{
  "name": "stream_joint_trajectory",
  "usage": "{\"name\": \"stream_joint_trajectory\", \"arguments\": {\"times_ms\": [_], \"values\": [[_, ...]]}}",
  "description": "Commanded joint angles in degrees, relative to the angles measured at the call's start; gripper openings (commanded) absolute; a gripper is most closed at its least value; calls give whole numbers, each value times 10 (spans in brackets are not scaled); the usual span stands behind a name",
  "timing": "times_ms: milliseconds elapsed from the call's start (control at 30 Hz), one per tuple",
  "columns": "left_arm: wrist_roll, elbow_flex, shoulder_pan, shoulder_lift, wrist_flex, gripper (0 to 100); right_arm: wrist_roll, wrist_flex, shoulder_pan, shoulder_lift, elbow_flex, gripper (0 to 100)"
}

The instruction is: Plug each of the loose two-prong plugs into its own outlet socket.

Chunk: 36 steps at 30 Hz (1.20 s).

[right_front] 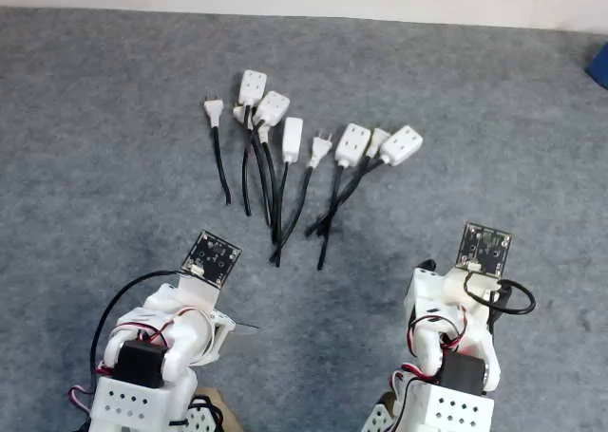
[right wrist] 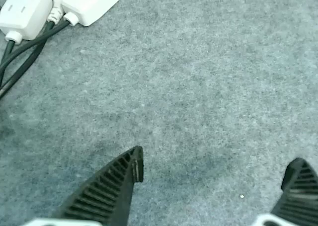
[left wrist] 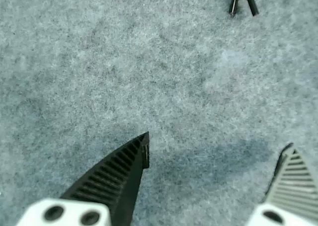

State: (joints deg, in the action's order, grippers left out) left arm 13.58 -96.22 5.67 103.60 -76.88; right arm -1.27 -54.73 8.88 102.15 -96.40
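On grey carpet (right_front: pixel 95 119), plugs (right_front: pixel 214 109) and sockets (right_front: pixel 351 144) clustered, both jaws spread.

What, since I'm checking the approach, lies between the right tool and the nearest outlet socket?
Just bare grey carpet, as the right wrist view shows, from right tool to outlet socket.

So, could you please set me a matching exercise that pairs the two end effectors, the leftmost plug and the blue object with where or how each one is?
Things:
1. left end effector
2. right end effector
3. leftmost plug
4. blue object

Place or state:
A. at the high view's far right edge
B. open, with white sockets close ahead
C. open, with black cable ends ahead
D. lying unplugged, apart from the cluster

Pairs: 1-C, 2-B, 3-D, 4-A.
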Motion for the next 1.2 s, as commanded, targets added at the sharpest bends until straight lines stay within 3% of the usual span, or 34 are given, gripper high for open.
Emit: {"name": "stream_joint_trajectory", "arguments": {"times_ms": [0, 1167], "values": [[-3, -8, -3, 4, -4, 393, 1, -2, 6, 0, -75, 421], [-4, -8, 0, 4, 1, 395, 2, -2, 2, 0, -75, 421]]}}
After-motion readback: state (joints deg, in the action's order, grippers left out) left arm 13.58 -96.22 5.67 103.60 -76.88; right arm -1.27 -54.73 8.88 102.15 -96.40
